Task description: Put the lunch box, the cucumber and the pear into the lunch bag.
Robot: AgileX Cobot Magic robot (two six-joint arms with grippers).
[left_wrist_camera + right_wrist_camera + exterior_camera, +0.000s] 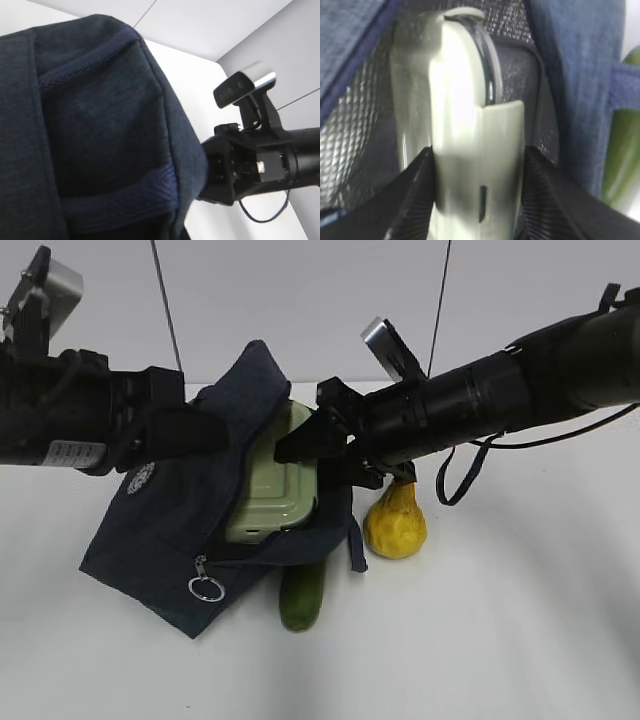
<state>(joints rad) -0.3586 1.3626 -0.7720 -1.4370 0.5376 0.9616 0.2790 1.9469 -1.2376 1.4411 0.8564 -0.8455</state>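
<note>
The right gripper (479,195) is clamped on the box (470,125): in the right wrist view its two black fingers (407,195) press against either side of the pale green lid. The box is seen edge-on there, with the clear glass rim curving along the lid's side and a lid tab folded down over it. In the exterior view the right gripper (312,445) holds the box (275,490) tilted in the mouth of the bag (160,530), the lid facing the camera, its rounded corners plain to see.

The left gripper (205,430) reaches to the bag's raised flap from the left; it is closed on the fabric, and the left wrist view shows only dark navy cloth (95,130) filling the frame, with the right arm (260,167) beyond it.

The bag lies open on the white table (520,640), its silver mesh-patterned lining (355,130) visible around the box. A metal ring pull (206,588) hangs at the zipper's front end. The box is the only thing in the bag.

The cucumber (301,597), dark green, lies on the table with one end sticking out from under the bag's front edge. The pear (396,522), yellow with a narrow neck, stands just beside the bag on the right, under the right arm.
</note>
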